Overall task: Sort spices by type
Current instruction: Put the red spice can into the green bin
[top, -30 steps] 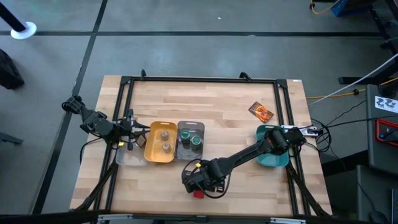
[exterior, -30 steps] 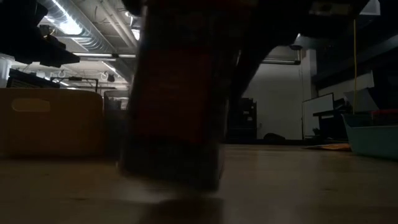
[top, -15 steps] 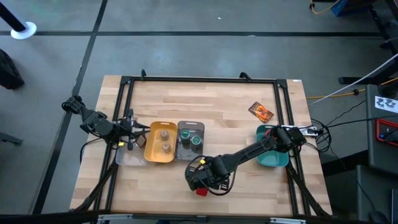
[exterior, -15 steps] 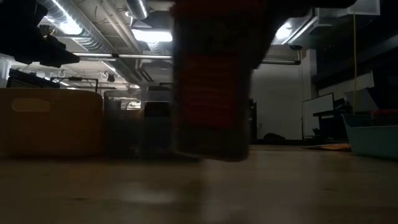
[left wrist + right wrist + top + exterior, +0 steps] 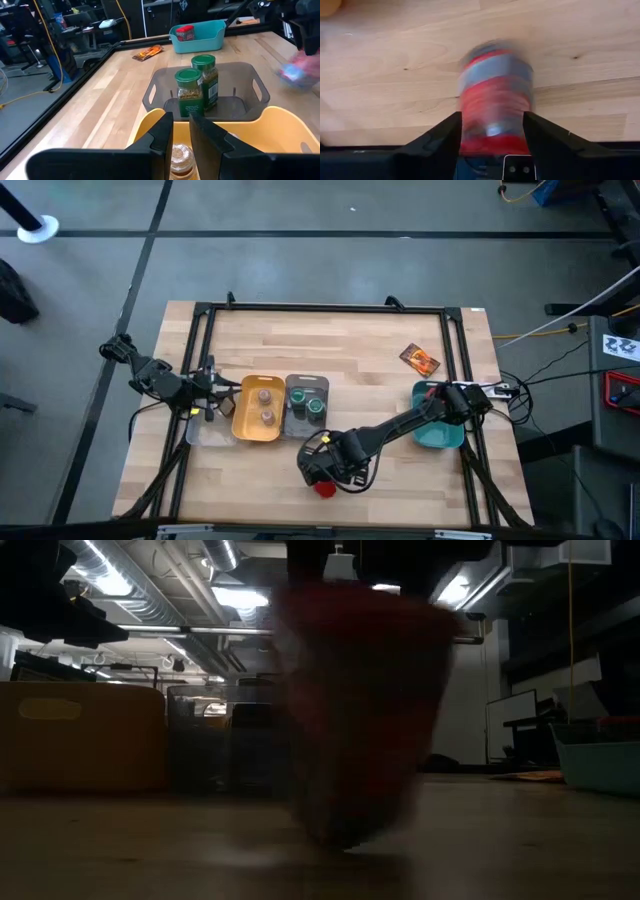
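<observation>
My right gripper (image 5: 322, 478) stands near the table's front edge, shut on a red container (image 5: 495, 95), one of the spices. The container shows blurred and tilted in the low view (image 5: 360, 720). My left gripper (image 5: 181, 131) waits at the left over the yellow tray (image 5: 243, 425), which holds two tan jars (image 5: 265, 405). A narrow gap shows between its fingers, with nothing in it. Two green-lidded jars (image 5: 197, 85) stand in the grey tray (image 5: 292, 423). A red box (image 5: 185, 33) sits in the teal tray (image 5: 437, 437). A brown-orange packet (image 5: 420, 359) lies flat at the far right. My right gripper pinches the red container by two opposite sides at its upper end (image 5: 492, 132), one finger (image 5: 445, 135) on each side. The fingers come from above, pointing steeply down. The container hangs tilted below them; whether its lower end (image 5: 345, 835) touches the table, I cannot tell.
A clear tray (image 5: 208, 433) lies left of the yellow one. A black frame (image 5: 330, 308) runs around the tabletop. Bare wood lies between the trays and the far edge.
My right gripper has risen a little and shifted toward the table's right edge with the red container. The container has come up off the table and has since tipped, so its lower end now hangs low again.
</observation>
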### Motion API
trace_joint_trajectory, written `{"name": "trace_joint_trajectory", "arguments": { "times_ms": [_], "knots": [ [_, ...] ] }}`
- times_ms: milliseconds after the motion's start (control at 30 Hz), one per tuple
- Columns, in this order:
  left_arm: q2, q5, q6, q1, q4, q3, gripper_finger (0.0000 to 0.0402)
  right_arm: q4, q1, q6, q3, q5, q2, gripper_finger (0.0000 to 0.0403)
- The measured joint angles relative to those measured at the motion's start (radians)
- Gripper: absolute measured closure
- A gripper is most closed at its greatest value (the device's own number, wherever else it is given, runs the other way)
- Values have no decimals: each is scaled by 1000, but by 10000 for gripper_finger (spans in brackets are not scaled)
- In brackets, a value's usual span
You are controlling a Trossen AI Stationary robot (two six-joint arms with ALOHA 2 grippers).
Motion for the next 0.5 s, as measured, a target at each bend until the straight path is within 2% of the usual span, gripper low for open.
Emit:
{"name": "trace_joint_trajectory", "arguments": {
  "times_ms": [200, 500],
  "knots": [
    [0, 0, 0, 0, 0, 0, 345, -5, 0, 0, -1, 0, 2, 173],
    [0, 0, 0, 0, 0, 0, 345, -9, -6, -36, -2, 54, -6, 192]
  ]
}}
